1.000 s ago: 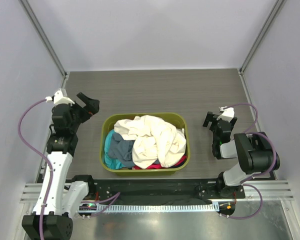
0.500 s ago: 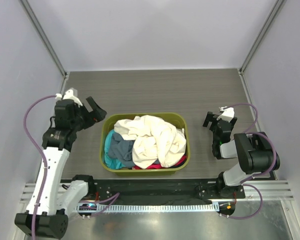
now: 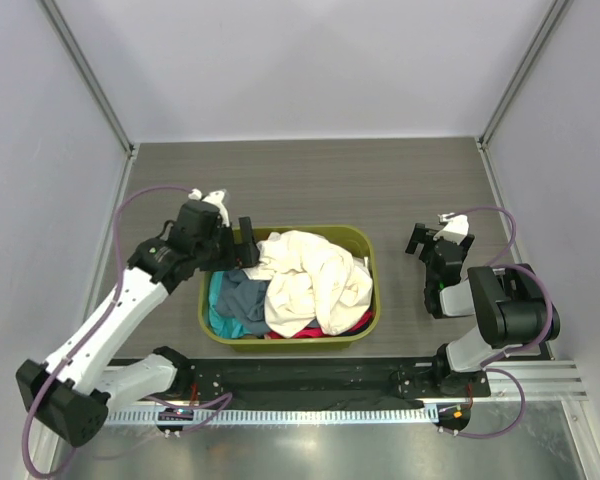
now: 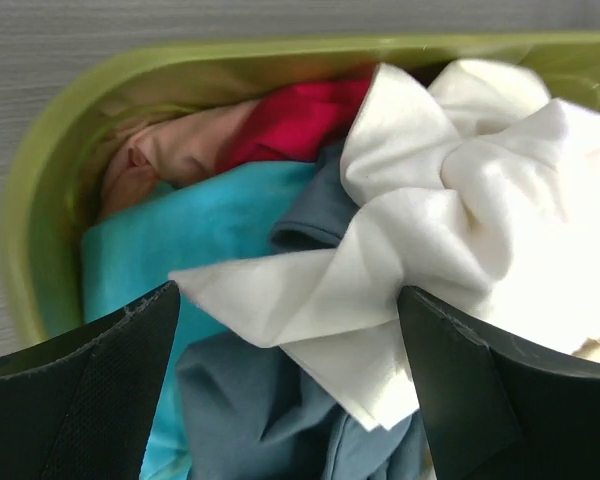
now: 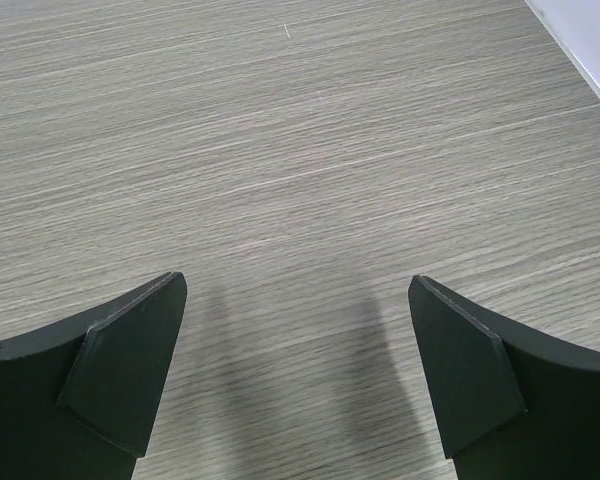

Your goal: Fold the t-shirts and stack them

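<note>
The t-shirts lie crumpled in an olive-green basket (image 3: 360, 240). The large cream t-shirt (image 3: 315, 275) is on top, with the slate grey-blue one (image 3: 245, 300), the teal one (image 3: 217, 290) and a red-pink edge (image 3: 320, 330) beside and under it. My left gripper (image 3: 248, 243) is open over the basket's far left corner. In the left wrist view it (image 4: 290, 385) straddles a fold of the cream shirt (image 4: 380, 290), above the grey-blue (image 4: 270, 410), teal (image 4: 170, 240) and red-pink (image 4: 300, 115) shirts. My right gripper (image 3: 427, 238) is open over bare table (image 5: 300, 180), right of the basket.
The basket stands near the front middle of the grey wood-grain table (image 3: 310, 180). White walls with metal posts close in the back and sides. A black rail (image 3: 300, 375) runs along the near edge.
My left arm has swung right from the table's left edge to over the basket's far left corner. The right arm has not moved.
</note>
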### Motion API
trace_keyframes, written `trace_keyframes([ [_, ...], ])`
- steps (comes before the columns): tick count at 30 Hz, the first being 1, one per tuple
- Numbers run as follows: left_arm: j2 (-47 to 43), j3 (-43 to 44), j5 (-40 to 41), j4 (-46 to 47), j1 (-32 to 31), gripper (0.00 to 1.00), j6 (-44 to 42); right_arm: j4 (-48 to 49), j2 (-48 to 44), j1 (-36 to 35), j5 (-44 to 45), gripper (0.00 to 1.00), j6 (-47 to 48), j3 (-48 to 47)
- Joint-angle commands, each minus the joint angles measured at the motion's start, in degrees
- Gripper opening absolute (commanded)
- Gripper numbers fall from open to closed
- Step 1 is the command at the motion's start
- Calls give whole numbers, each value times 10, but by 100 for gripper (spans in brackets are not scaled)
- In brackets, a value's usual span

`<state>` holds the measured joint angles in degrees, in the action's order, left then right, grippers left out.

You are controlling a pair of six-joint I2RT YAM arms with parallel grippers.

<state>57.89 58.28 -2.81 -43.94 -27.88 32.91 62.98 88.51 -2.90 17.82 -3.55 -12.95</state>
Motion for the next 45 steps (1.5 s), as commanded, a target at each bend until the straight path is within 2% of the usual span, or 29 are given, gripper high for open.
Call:
trace_keyframes([
  [1,36,32,42,28,-36,90,5,46,-5,-2,5,100,-2,-6],
  [4,52,45,50,47,-54,81,8,46,-5,-1,5,100,-1,-7],
  [5,54,48,52,53,-56,70,8,47,-5,-1,6,100,-1,-6],
  [9,70,103,96,40,-56,47,-3,47,-4,-1,5,100,-1,-6],
  [10,76,141,111,33,-56,41,-14,46,-5,-2,5,100,-1,-6],
  [11,95,168,119,13,-57,23,-20,47,-5,-1,5,100,-1,-6],
  [13,114,212,139,-15,-56,0,-38,46,-5,-2,5,100,-1,-6],
  [19,180,385,206,-37,-50,0,-96,46,-5,-1,5,100,-1,-6],
  [21,208,482,261,-41,-30,0,-116,47,-5,-2,6,100,-1,-6],
  [22,215,513,281,-42,3,0,-118,47,-5,-2,5,100,-1,-6],
  [23,218,580,327,-40,18,0,-124,47,-5,-2,5,100,-1,-6],
  [24,221,608,363,-37,28,0,-128,47,-5,-1,5,100,-1,-7],
  [26,215,643,435,5,54,0,-156,46,-5,-1,5,100,-1,-6],
  [27,208,646,462,63,58,0,-172,46,-5,-2,6,100,-1,-7],
  [30,222,647,540,135,88,0,-224,46,-5,-2,5,100,-1,-7],
  [32,303,718,544,98,148,0,-219,46,-5,-1,6,100,-1,-6],
  [33,338,753,521,62,170,0,-192,46,-5,-1,5,100,-1,-6],
  [34,422,824,502,-25,208,12,-175,46,-5,-2,6,100,-1,-6],
  [35,449,831,487,-56,222,27,-162,47,-5,-2,6,100,-1,-7],
  [36,475,828,456,-80,235,51,-147,47,-5,-1,5,100,-1,-6],
  [37,498,830,373,-150,257,85,-96,46,-6,-1,5,100,-1,-7],
  [38,537,838,330,-188,265,89,-74,47,-5,-1,5,100,-1,-8],
  [40,550,815,248,-241,265,89,-48,45,-5,-2,5,100,-1,-7],
  [41,540,724,232,-226,260,90,-50,47,-5,-1,5,100,-1,-7],
  [42,500,675,222,-198,254,91,-52,47,-5,-2,6,100,-1,-6],
  [43,473,638,213,-151,243,93,-50,46,-5,-2,5,100,-1,-8],
  [45,415,581,176,-132,230,95,-49,46,-5,-2,5,100,-1,-6],
])
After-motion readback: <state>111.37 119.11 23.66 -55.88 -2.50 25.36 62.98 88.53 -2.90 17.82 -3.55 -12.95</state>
